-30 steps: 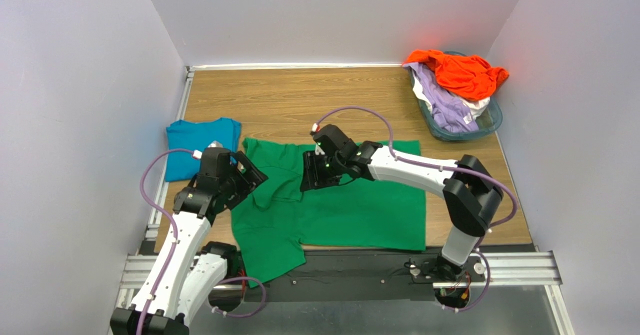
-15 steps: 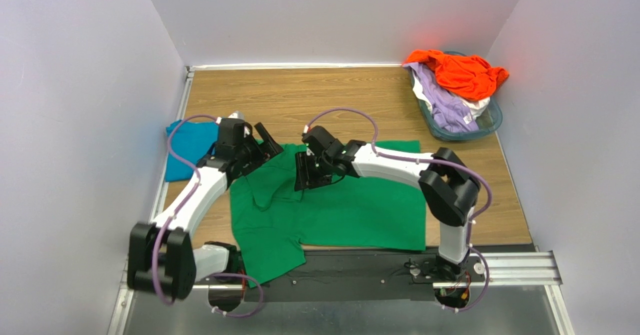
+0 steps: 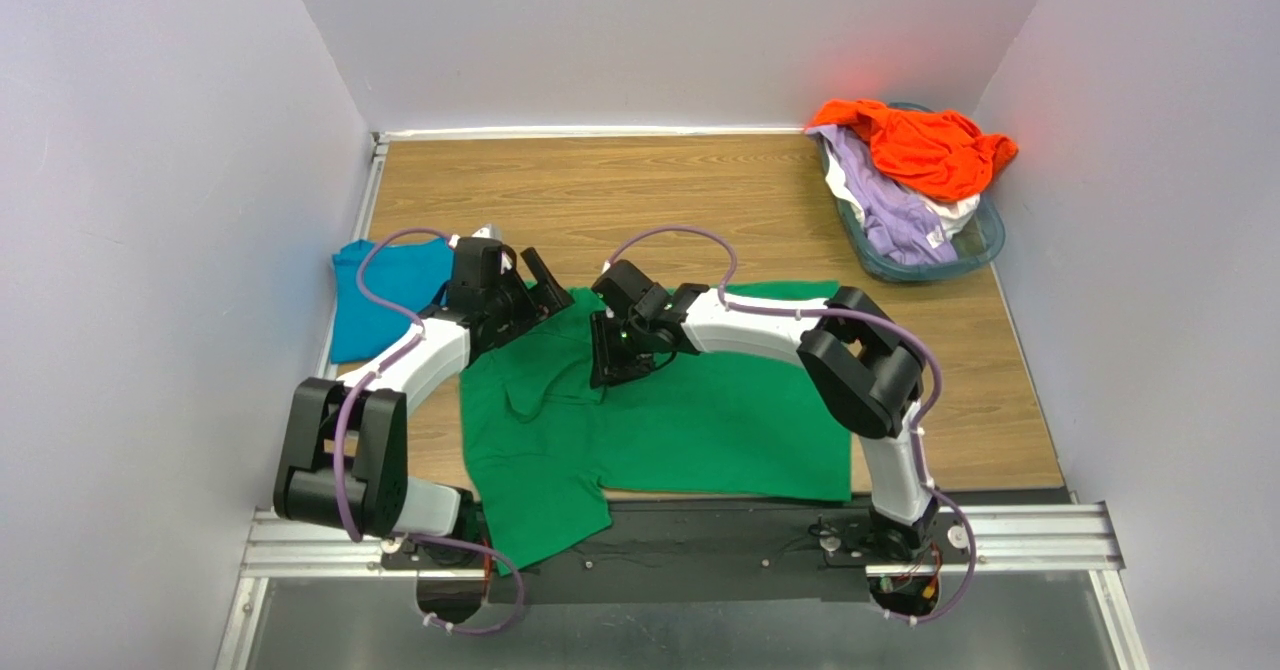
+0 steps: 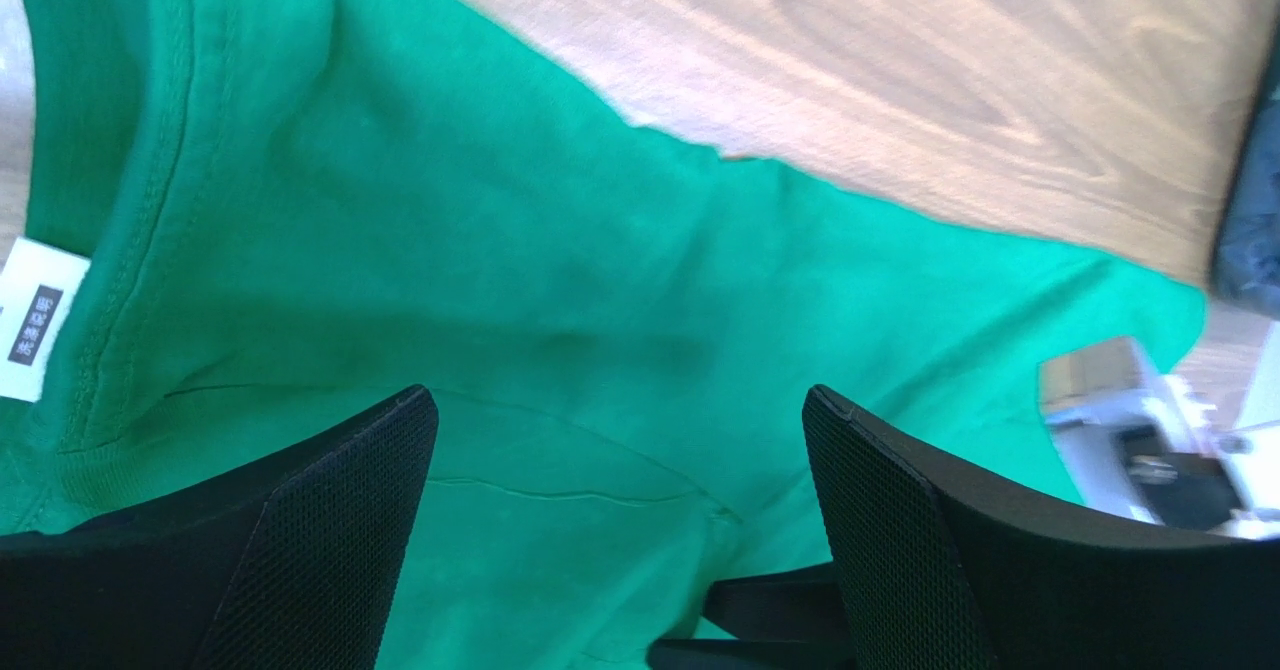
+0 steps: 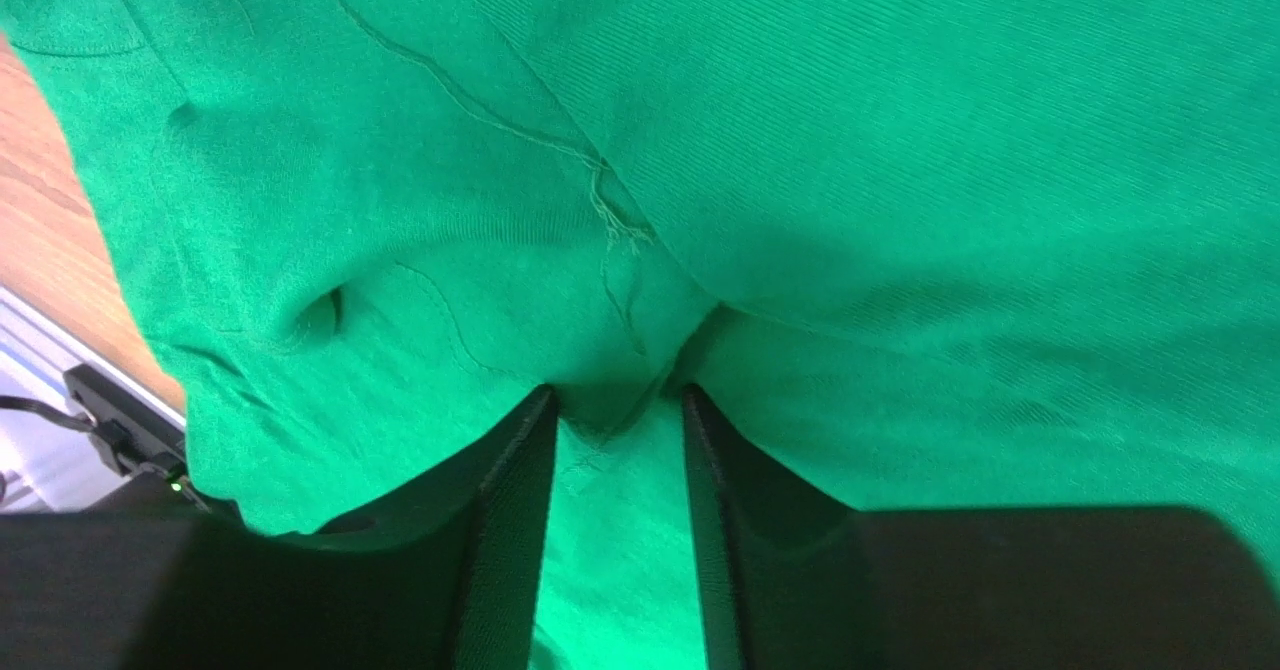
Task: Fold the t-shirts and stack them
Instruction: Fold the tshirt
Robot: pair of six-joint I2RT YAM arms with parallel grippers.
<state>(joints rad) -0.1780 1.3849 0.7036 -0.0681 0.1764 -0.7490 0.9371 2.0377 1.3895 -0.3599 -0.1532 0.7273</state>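
Top view: the green t-shirt is spread on the worktop. Left wrist view: the left jaws are held wide open above its shoulder, empty. Right wrist view: the right jaws are set part-closed about a cloth ridge; a firm hold cannot be confirmed. A shallow pinch could be lost on lifting.

Overhead view: bright, even, diffuse light; shadows soft. The orange t-shirt throws a reddish tint on the back wall. Left wrist: desk washed out, right edge smeared. Right wrist: green t-shirt weave sharp, fold at centre shadowed.
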